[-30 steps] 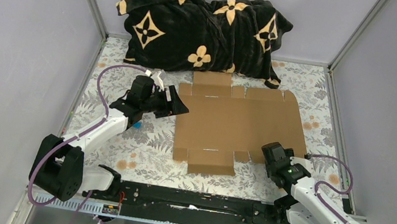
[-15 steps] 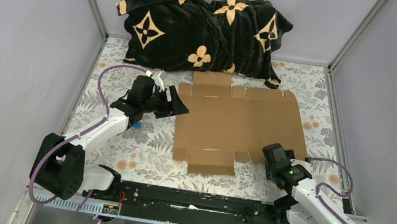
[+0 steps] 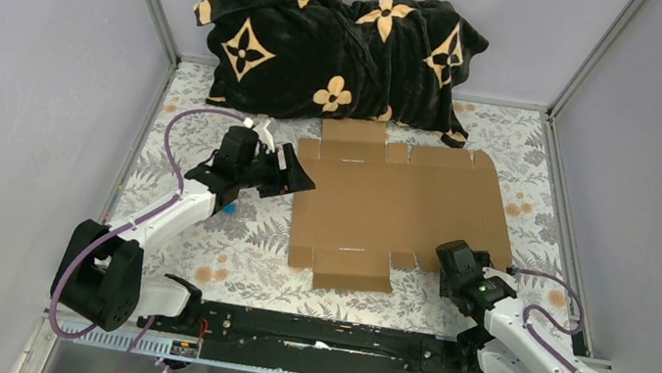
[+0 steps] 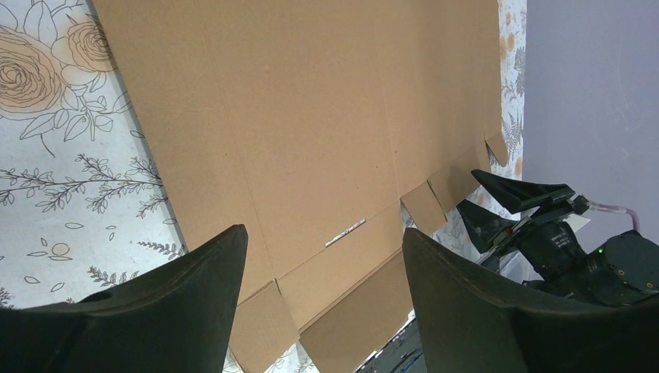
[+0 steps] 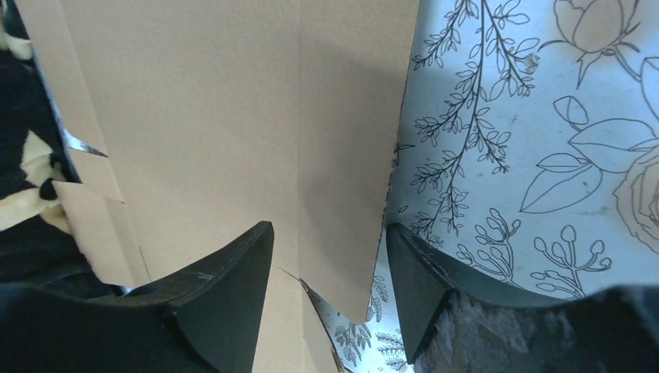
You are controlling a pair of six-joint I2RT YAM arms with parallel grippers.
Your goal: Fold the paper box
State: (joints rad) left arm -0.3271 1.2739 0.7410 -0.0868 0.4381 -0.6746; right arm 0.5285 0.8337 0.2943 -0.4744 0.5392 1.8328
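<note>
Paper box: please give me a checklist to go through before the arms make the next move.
1. Box flat, unfolded: ok.
2. Left gripper open, at the box's left edge: ok.
3. Right gripper open, the box's near right flap edge between its jaws: ok.
4. Grip on the box: not ok, neither gripper holds it.
5. Far flap free of the pillow: cannot tell.

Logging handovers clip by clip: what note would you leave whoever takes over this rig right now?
Left end effector: open, empty, at the left edge of the cardboard sheet.
Right end effector: open, empty, at the sheet's near right flap.
Sheet lies flat on the table, no flap raised.
Done: nothing folded yet. Left: every fold.
</note>
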